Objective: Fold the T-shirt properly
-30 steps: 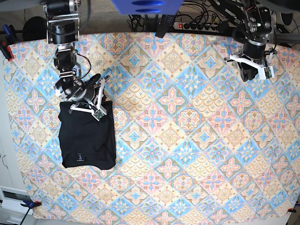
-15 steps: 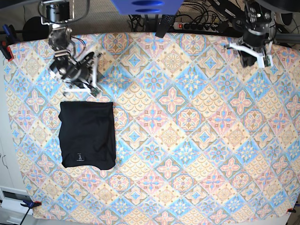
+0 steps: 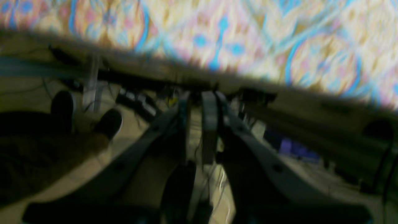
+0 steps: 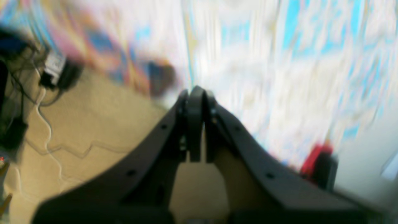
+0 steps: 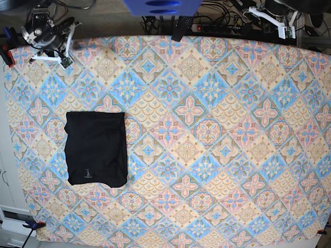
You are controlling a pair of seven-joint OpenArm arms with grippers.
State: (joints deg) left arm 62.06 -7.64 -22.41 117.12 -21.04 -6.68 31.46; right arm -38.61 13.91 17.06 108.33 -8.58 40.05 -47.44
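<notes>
Base view: the plain black short-sleeved cloth T-shirt (image 5: 96,149) lay folded into a neat rectangle at the left-centre of the frame, flat on the table covered with a pastel diamond-patterned cloth (image 5: 207,139). A tiny pale mark showed near the shirt's lower edge. Neither arm touched it.

Right gripper (image 5: 66,42) sat at the upper left corner of the frame, at the table's far edge, well apart from the shirt. Right wrist view, blurred: its fingers (image 4: 195,124) were pressed together, nothing between them.

Left gripper (image 5: 269,17) sat at the upper right of the frame, beyond the table's far edge, near a black power strip (image 5: 222,29). Left wrist view, heavily blurred: fingers (image 3: 209,124) nearly together with a thin gap, holding nothing.
</notes>
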